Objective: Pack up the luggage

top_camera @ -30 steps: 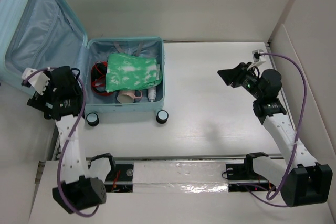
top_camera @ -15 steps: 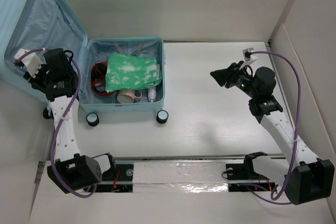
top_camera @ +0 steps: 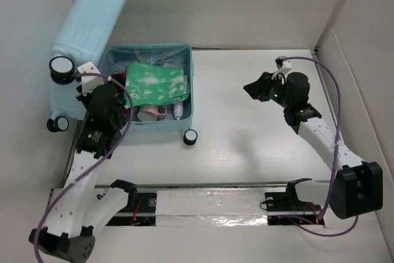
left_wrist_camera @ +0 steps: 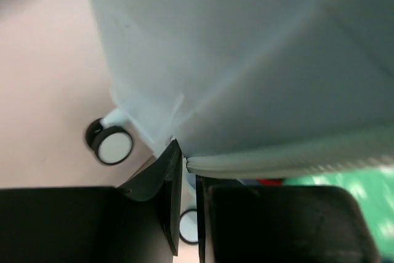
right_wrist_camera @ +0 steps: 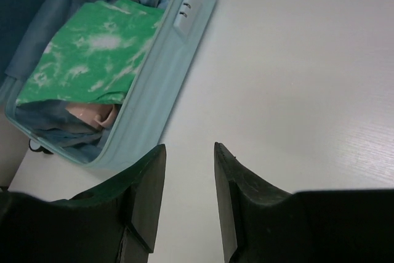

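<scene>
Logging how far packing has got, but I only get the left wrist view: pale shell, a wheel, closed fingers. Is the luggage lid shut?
Observer: No. From the top view the lid stands raised at the left of the luggage, leaving it open.
Operator: Anything inside?
Observer: A green-and-white cloth lies on top, with a pink cup beside it at the near wall.
Operator: And the other arm?
Observer: The right gripper hangs open and empty above the table, right of the luggage.
</scene>
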`<state>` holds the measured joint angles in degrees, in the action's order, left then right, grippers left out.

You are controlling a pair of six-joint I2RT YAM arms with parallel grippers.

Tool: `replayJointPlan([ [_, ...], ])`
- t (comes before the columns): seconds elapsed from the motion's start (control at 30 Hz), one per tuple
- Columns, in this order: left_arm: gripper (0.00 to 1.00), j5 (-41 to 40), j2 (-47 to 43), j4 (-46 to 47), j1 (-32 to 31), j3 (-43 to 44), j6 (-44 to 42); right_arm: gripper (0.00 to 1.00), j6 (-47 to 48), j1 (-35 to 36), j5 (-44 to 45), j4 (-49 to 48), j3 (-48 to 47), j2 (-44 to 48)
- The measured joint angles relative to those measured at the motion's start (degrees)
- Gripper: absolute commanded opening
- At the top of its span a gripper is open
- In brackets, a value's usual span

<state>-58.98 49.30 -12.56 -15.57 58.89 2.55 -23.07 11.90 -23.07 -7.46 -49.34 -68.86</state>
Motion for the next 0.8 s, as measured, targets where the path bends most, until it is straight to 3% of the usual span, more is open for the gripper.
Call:
replayJointPlan([
  [0.07,0.00,7.89,-4.35,-0.44,-0.81,-2.38,-3.91,0.47,0.00,0.68,0.52,0.52,-0.13,-1.14],
  [0.1,0.13,11.91,-5.62,-1.29,-0.74,-3.15,-5.60,0.50,0.00,0.98,0.76,0.76,-0.15,-1.44],
  [0.17,0.46,22.23,-7.15,-3.93,-0.15,-3.50,-8.07,0.54,0.15,1.62,1.57,1.53,-0.37,-1.92],
  [0.2,0.79,28.85,-7.21,-5.14,-0.13,-2.99,-7.96,0.57,0.28,1.75,1.97,1.73,-0.52,-2.01],
  [0.23,0.85,35.08,-6.67,-5.66,-0.28,-2.49,-7.96,0.58,0.39,1.86,2.56,1.92,-0.63,-1.99],
  [0.33,0.90,54.82,-2.60,-8.17,-0.63,1.97,-6.36,0.60,0.42,2.05,4.31,1.95,-0.85,-1.97],
  [0.47,0.90,79.49,3.13,-13.70,-1.64,8.41,-5.68,0.60,0.39,2.05,5.99,1.95,-0.85,-1.81],
  [0.53,0.85,90.68,5.01,-17.88,-2.64,10.78,-5.81,0.53,0.39,2.05,6.73,1.97,-0.85,-1.66],
  [0.57,0.82,95.69,5.75,-19.96,-2.99,11.61,-5.88,0.48,0.37,2.05,6.93,1.97,-0.85,-1.55],
  [0.6,0.76,99.76,6.32,-21.77,-3.28,12.17,-5.95,0.30,0.37,2.05,7.23,1.97,-0.85,-1.38],
  [0.67,0.59,104.21,6.80,-21.90,-3.50,12.44,-4.52,0.12,0.22,2.05,7.69,1.95,-0.85,-0.92],
  [0.7,0.41,105.28,6.78,-21.11,-3.54,12.46,-2.95,0.02,0.11,2.05,7.89,1.90,-0.85,-0.70],
  [0.8,0.25,98.20,6.56,-17.14,-2.58,13.05,3.69,0.01,-0.26,2.12,8.48,1.86,-0.85,-0.26],
])
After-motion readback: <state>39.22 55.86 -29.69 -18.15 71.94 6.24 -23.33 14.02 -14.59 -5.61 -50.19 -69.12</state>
